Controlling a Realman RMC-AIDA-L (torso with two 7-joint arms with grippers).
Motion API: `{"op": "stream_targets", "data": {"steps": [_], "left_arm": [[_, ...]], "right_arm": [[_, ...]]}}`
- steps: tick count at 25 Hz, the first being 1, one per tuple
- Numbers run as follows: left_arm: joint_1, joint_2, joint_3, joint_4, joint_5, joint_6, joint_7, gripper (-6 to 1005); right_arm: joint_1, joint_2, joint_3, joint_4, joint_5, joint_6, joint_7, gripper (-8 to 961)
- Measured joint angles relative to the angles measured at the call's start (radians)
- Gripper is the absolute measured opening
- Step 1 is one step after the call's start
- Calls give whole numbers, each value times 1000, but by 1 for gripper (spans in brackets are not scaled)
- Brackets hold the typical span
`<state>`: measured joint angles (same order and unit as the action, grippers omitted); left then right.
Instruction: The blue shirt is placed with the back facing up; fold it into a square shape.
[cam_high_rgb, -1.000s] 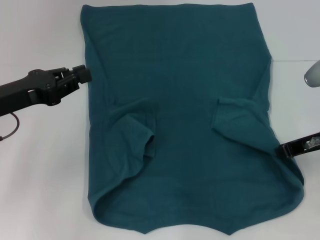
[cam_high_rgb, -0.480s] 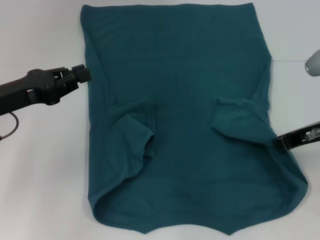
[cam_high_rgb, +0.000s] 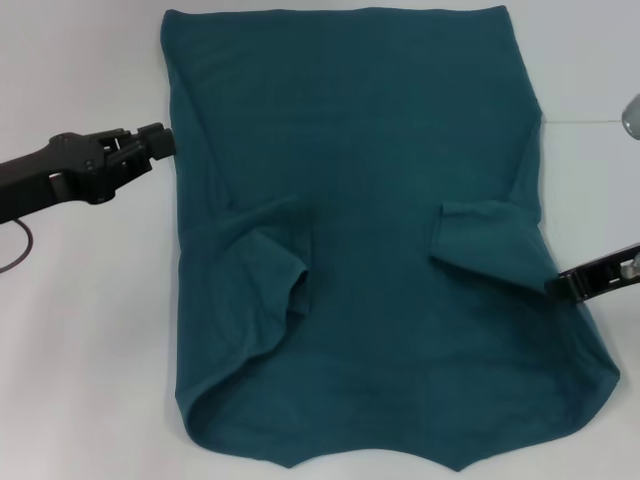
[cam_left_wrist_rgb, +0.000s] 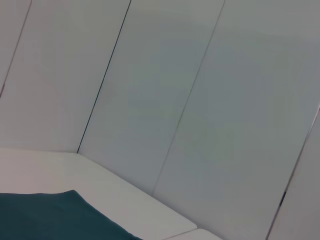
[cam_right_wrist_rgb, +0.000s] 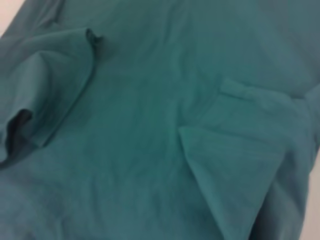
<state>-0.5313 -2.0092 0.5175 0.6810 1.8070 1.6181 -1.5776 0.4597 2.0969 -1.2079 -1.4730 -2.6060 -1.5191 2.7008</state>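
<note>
Where the head view's 9 o'clock edge begins, the left gripper (cam_high_rgb: 160, 142) reaches in on its black arm, its tip just beside the blue shirt's (cam_high_rgb: 370, 150) left edge; whether it touches the cloth or whether its fingers are apart or together, I cannot tell. Its own wrist view shows only a corner of the blue shirt (cam_left_wrist_rgb: 45, 217) on the white table (cam_left_wrist_rgb: 130, 205) with pale wall panels (cam_left_wrist_rgb: 200, 100) behind it.

The blue shirt lies flat and plain side up over the middle of the white table (cam_high_rgb: 80, 330), covering most of the view from 12 o'clock down to 6 o'clock. Both sleeves are folded inward onto the body: the left sleeve (cam_high_rgb: 265, 265) lies at about 8 o'clock from the shirt's centre, its cuff gaping a little, and the right sleeve (cam_high_rgb: 490, 245) lies at about 4 o'clock, flatter (its edges look crisp). The right wrist view shows the same two folded sleeves on the teal cloth (cam_right_wrist_rgb: 150, 140).

At the 3 o'clock edge the right gripper (cam_high_rgb: 563, 285) comes in low, its dark tip at the shirt's right edge just beyond the folded right sleeve. Its fingers are together; whether they are pinched on the fabric cannot be told.
</note>
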Motion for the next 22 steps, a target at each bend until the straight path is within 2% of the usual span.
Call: {"op": "stream_targets", "data": {"steps": [3, 8, 12, 17, 22], "left_arm": [[-8, 0, 4, 0, 1, -4, 4, 172], [-11, 0, 6, 0, 3, -6, 7, 172], [0, 0, 7, 0, 4, -17, 8, 172], [5, 0, 7, 0, 4, -20, 9, 171], [4, 0, 7, 0, 5, -20, 9, 171]], "right_arm": [[33, 0, -14, 40, 6, 0, 1, 7], [120, -4, -19, 184, -2, 6, -12, 9], [146, -5, -18, 215, -4, 16, -24, 10], [163, -6, -10, 211, -4, 26, -30, 215], [173, -7, 24, 206, 60, 29, -79, 323]]}}
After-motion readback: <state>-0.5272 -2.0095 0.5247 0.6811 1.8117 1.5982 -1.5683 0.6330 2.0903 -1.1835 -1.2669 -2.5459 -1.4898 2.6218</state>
